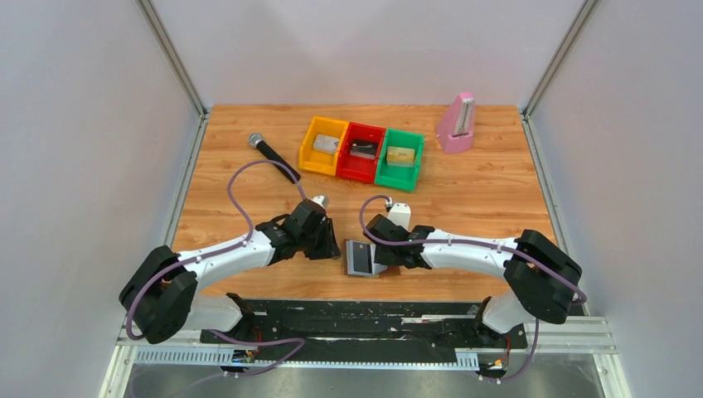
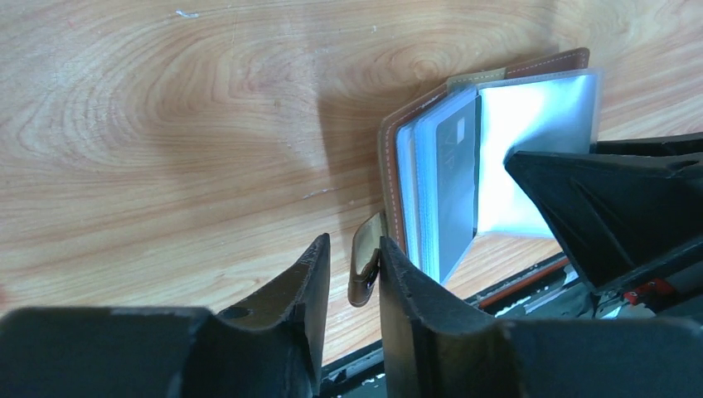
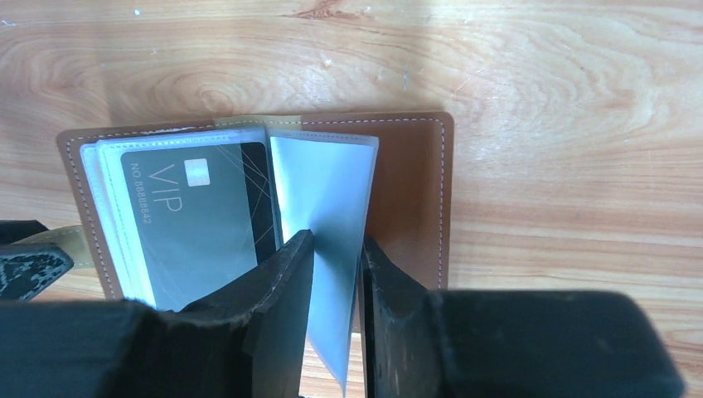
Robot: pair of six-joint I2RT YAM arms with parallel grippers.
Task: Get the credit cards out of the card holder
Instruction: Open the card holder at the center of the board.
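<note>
The left gripper (image 2: 355,242) stands part-open, released. The card holder's (image 3: 412,195) brown closing strap (image 2: 365,264) sits in the gap, lying against one finger with clear space before the other. The right gripper's (image 3: 336,239) jaws are narrowly apart with a clear plastic sleeve (image 3: 325,178) running up between them; whether they are pinching it cannot be told. The card holder lies open on the wooden table (image 3: 547,66), just ahead of both sets of jaws and between the two grippers. It has a tan-brown stitched cover and a stack of clear sleeves. A grey card (image 3: 195,228) marked VIP sits beside the right jaws.
</note>
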